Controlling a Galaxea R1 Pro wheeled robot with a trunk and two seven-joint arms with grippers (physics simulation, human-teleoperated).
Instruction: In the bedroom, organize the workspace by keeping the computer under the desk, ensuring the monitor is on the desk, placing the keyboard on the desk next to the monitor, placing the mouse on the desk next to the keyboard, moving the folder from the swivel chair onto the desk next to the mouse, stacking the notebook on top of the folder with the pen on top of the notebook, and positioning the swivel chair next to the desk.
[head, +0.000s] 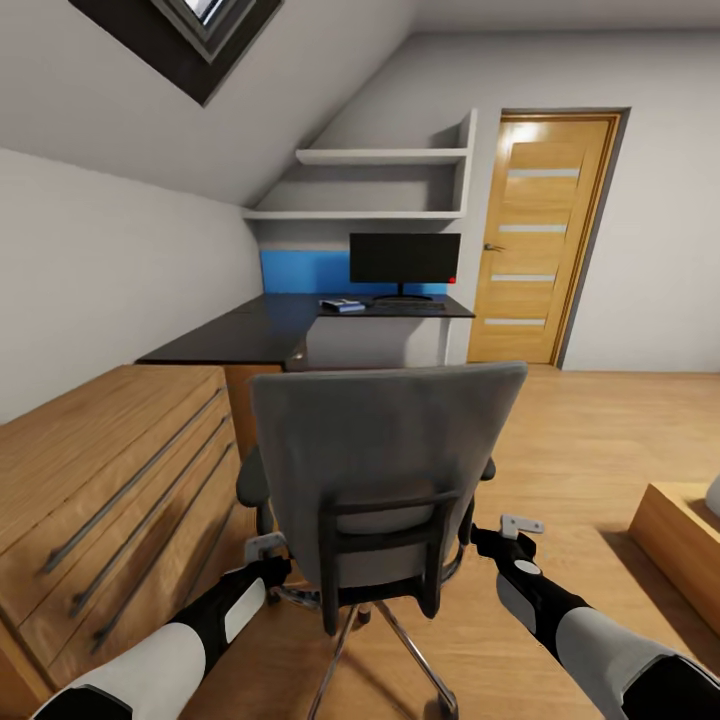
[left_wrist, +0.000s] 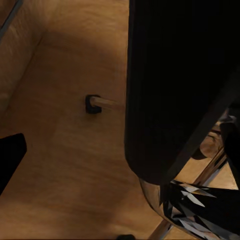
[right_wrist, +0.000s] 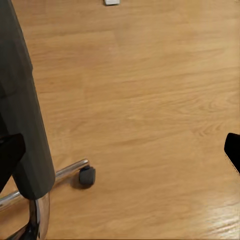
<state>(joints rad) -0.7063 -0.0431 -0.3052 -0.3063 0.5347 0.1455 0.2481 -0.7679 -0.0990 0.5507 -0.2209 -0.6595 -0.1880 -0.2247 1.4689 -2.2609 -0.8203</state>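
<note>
Grey-backed swivel chair (head: 385, 470) on chrome base; both grippers' (head: 268, 548) (head: 520, 527) jaws spread apart.

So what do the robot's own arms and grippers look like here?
Both arms are light grey at the upper part, turning black toward the wrist, each with a white panel. The left gripper and right gripper have black fingers, and each has a pale grey, flat bracket mounted on it. No cables visible.

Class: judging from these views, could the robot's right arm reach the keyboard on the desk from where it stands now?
Probably not. The keyboard lies on the far desk, well beyond the right gripper, and the swivel chair stands between them.
</note>
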